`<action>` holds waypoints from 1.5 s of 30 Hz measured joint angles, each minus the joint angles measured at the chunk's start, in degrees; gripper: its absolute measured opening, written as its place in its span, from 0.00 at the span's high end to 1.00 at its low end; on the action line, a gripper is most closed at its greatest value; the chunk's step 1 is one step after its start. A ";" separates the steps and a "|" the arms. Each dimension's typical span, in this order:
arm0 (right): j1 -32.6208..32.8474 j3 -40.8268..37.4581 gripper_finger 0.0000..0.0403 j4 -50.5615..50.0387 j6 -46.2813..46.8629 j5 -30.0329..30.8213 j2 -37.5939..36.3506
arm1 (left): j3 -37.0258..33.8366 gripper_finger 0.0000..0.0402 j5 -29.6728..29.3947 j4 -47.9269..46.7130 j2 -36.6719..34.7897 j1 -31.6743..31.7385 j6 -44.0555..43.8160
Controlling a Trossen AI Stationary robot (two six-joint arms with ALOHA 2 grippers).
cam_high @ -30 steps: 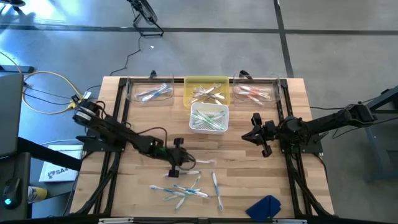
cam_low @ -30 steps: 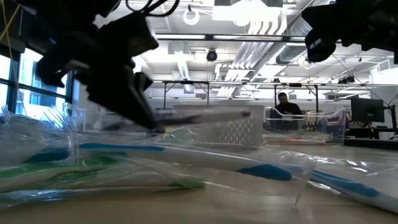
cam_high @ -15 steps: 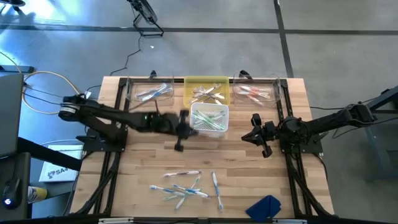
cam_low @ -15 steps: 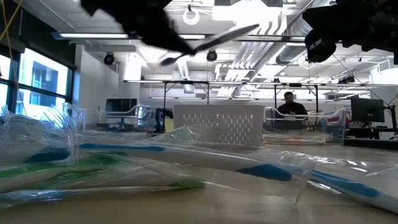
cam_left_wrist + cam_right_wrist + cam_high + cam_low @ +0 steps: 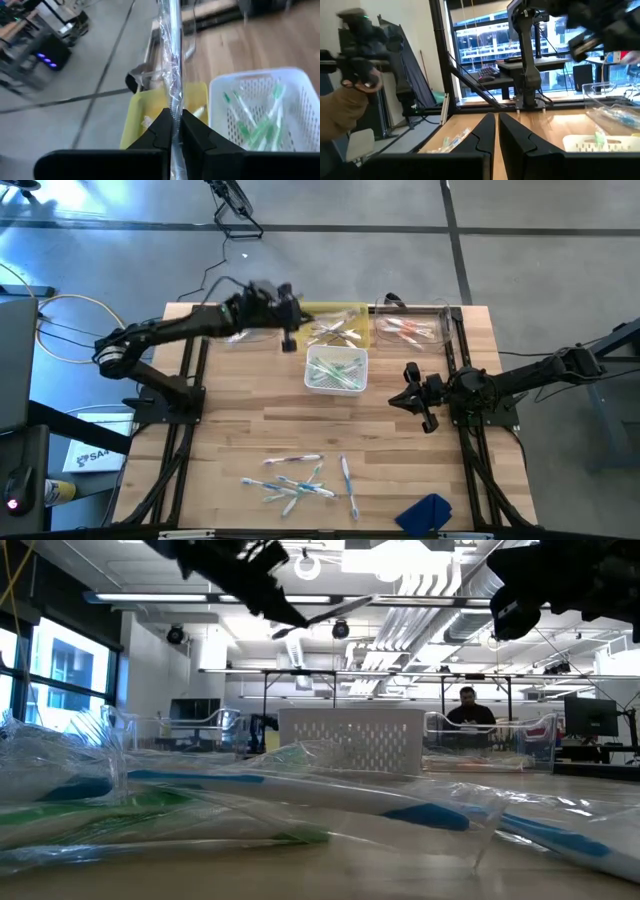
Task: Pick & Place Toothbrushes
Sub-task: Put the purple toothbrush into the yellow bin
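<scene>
Left gripper (image 5: 172,131) clamps a wrapped toothbrush (image 5: 172,65), seemingly white, jutting out beyond its fingertips

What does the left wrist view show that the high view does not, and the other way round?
Only the left wrist view clearly shows the wrapped toothbrush pinched in the left gripper, whose jaws are shut on it. Only the high view shows the right gripper waiting mid-table, the loose toothbrushes near the front edge and the blue cloth. Both show the yellow tray and the white basket.
</scene>
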 joint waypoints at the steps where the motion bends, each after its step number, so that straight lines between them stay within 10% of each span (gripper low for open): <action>1: 0.00 0.00 0.96 0.00 0.38 0.02 0.00 | -0.29 0.96 3.76 1.48 0.57 2.26 -0.89; 18: -0.02 0.00 0.96 -0.02 0.10 4.67 0.00 | 4.10 0.96 13.18 8.74 18.44 10.54 -3.72; 28: 0.00 0.00 0.96 -0.08 0.44 4.68 0.02 | 18.58 0.96 12.77 -8.14 29.74 12.68 -3.39; 45: 0.00 0.00 0.96 -0.51 -0.11 4.68 0.00 | 19.29 0.96 11.27 -10.18 33.37 13.00 -4.79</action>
